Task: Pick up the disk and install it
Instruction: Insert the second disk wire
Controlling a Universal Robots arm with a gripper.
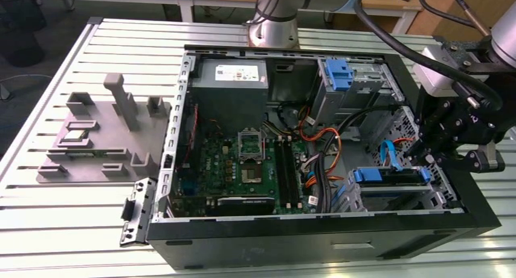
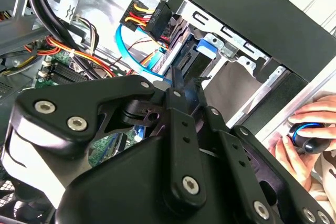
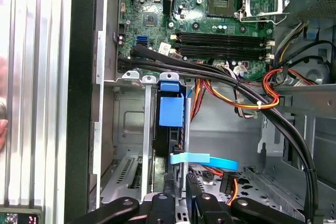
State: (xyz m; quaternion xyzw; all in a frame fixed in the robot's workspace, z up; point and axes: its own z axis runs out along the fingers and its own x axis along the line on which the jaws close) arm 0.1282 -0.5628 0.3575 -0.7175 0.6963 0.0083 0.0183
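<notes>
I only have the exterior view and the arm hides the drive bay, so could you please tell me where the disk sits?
Observer: In the first wrist view the disk sits edge-on to the camera inside the drive cage.
Operator: Is any cable across it?
Observer: A light blue flat cable crosses its edge, close to the gripper.
Operator: Anyone nearby?
Observer: In the second wrist view a person's hand holds a blue-ringed knob outside the case.

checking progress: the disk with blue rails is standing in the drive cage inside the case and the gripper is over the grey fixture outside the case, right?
Not quite. The disk is in the drive cage inside the case, but the exterior view shows the gripper right above that cage, not over the grey fixture.
</notes>
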